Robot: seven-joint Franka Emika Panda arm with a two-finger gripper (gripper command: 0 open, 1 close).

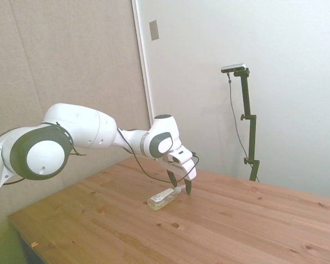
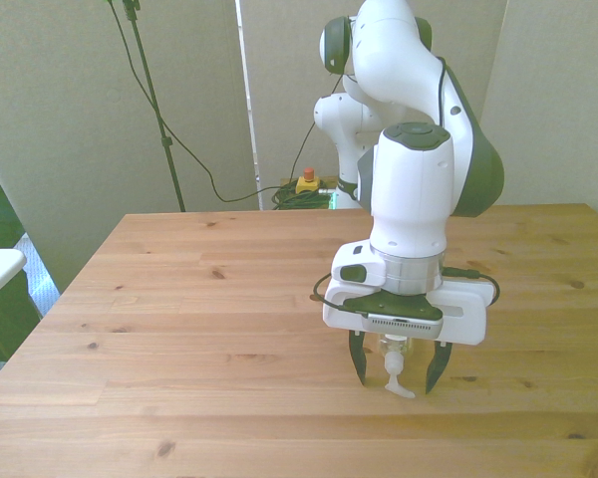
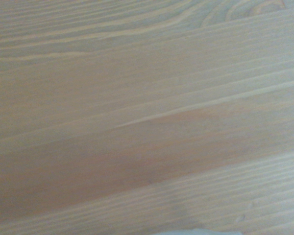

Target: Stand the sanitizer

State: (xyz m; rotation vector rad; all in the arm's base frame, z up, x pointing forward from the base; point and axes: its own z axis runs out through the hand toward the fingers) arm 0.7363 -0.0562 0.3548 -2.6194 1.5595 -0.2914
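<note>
Fingers: the two dark fingers (image 2: 358,360) are spread apart, pointing down, holding nothing.
Gripper: the gripper (image 1: 179,183) hangs low over the sanitizer's thin white top, one finger on each side of it.
Sanitizer: the sanitizer (image 1: 161,198) lies flat on its side on the worktop (image 1: 236,225), with its body running out from under the gripper.
Feel: it looks small, light and smooth, so it may slip or roll.
Best hold: the wider clear body looks safer to hold than the thin top, which may snap.

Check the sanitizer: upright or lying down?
Lying down. The sanitizer rests on its side on the table, its white top between the open gripper's fingers.
</note>
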